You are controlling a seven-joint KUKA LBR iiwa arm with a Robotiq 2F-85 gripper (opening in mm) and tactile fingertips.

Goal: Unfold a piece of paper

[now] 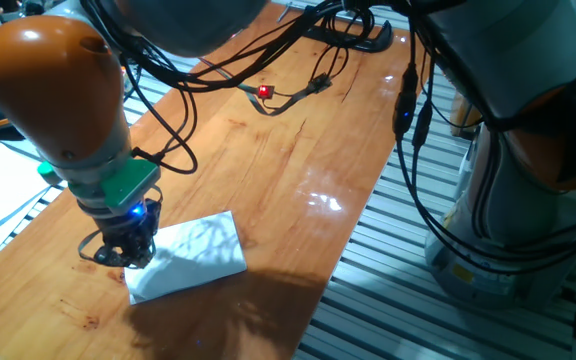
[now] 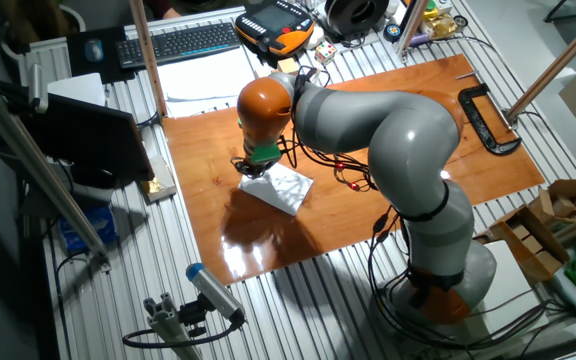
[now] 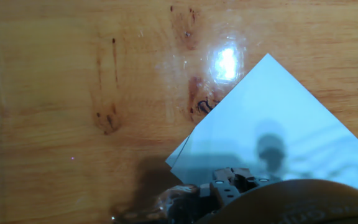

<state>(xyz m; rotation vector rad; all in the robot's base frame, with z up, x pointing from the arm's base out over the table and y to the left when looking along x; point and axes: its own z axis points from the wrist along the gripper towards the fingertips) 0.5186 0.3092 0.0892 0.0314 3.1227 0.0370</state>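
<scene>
The piece of paper (image 1: 190,257) lies folded and flat on the wooden counter (image 1: 298,160), a white rectangle with branching shadows of cables across its top face. In the hand view two layers show at its near corner (image 3: 180,157), one edge peeking out just past the other, so the sheet is still doubled over. Its face in that view is plain pale white-blue with soft shadows; no print can be made out there.

The claw (image 1: 120,252) stands at the paper's corner, a little way above the counter, with the sheet stretching away from it toward the counter's open middle. In the one fixed view its dark fingers sit right at the paper's edge, with a blue light glowing just above them under a green block. The fingers are together, but whether they are pinching a layer of the paper cannot be told: the fingertips are hidden in shadow in both fixed views, and the hand view shows only dark mechanism (image 3: 229,183) at the bottom edge, overlapping the sheet.

From the other fixed view the paper (image 2: 280,185) lies just in front of the claw (image 2: 253,168), near the counter's edge. Well away from the claw, at the far end of the counter, lies a black clamp (image 2: 484,118). Beyond the counter, behind the claw, a keyboard (image 2: 178,42) sits on the metal bench.
</scene>
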